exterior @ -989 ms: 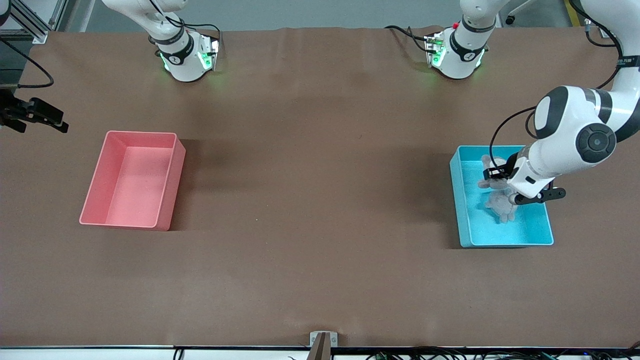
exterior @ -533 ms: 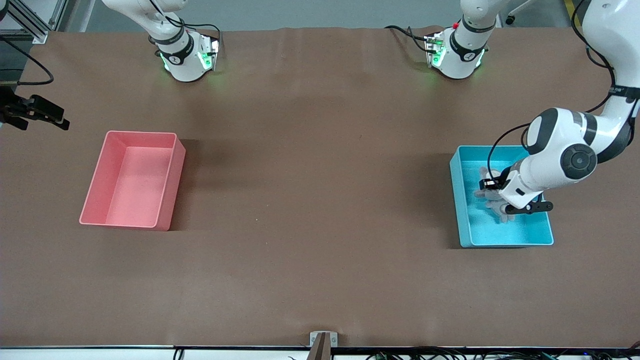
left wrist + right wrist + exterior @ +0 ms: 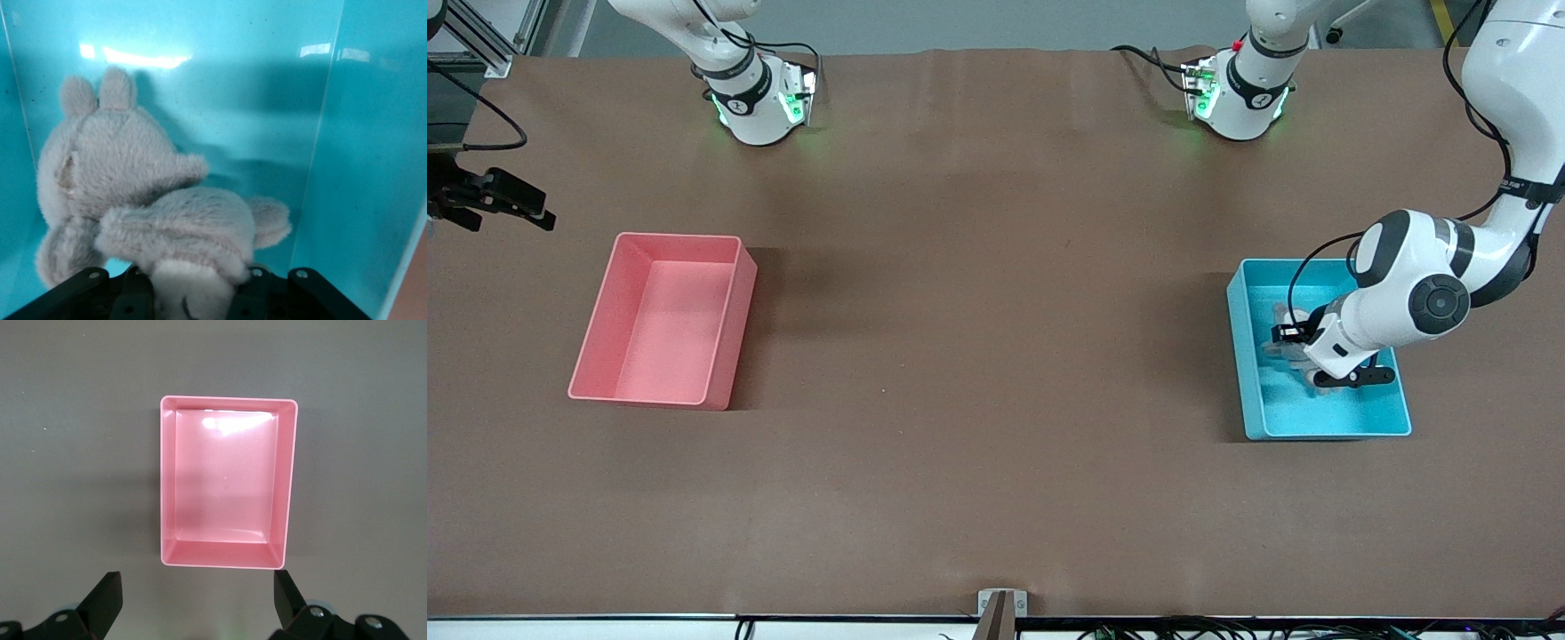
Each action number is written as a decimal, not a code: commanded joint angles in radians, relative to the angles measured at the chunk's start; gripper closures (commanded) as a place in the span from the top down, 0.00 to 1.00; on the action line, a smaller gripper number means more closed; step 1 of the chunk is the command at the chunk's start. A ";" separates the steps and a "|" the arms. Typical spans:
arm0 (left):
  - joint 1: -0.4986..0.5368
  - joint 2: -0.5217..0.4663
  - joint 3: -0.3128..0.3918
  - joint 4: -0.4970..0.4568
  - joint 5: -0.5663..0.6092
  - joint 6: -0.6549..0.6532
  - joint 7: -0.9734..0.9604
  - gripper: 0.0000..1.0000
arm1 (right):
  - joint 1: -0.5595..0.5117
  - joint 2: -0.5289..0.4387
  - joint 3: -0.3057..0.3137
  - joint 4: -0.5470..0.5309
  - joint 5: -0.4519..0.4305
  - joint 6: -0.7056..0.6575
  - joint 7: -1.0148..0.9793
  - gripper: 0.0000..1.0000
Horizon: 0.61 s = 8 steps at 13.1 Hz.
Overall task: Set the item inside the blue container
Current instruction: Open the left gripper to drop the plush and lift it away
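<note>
The blue container (image 3: pixel 1325 433) stands at the left arm's end of the table. My left gripper (image 3: pixel 1303 357) is down inside it, shut on a grey plush toy (image 3: pixel 1282 348). In the left wrist view the plush toy (image 3: pixel 120 173) fills the space between the black fingers of the left gripper (image 3: pixel 193 300), low over the container's floor and close to a wall (image 3: pixel 360 167). My right gripper (image 3: pixel 494 200) waits at the right arm's end of the table. In its own view the right gripper (image 3: pixel 197 603) is open and holds nothing.
An empty pink bin (image 3: pixel 738 329) of the same shape sits toward the right arm's end, and in the right wrist view this pink bin (image 3: pixel 227 399) lies below the gripper. Brown table cover lies between the two bins.
My left gripper has sunk lower into the blue container with the plush toy, shifting slightly nearer the front camera. The right gripper has barely moved.
</note>
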 commanded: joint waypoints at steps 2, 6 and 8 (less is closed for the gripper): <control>0.011 -0.007 -0.013 0.013 0.025 -0.011 -0.017 1.00 | -0.003 -0.032 0.004 -0.023 0.007 0.010 -0.038 1.00; 0.015 -0.047 -0.015 0.022 0.022 -0.015 -0.008 1.00 | -0.001 -0.032 0.004 -0.023 0.009 0.005 -0.035 1.00; 0.017 -0.077 -0.018 0.039 0.010 -0.061 0.000 1.00 | -0.003 -0.032 0.004 -0.023 0.009 0.000 -0.035 1.00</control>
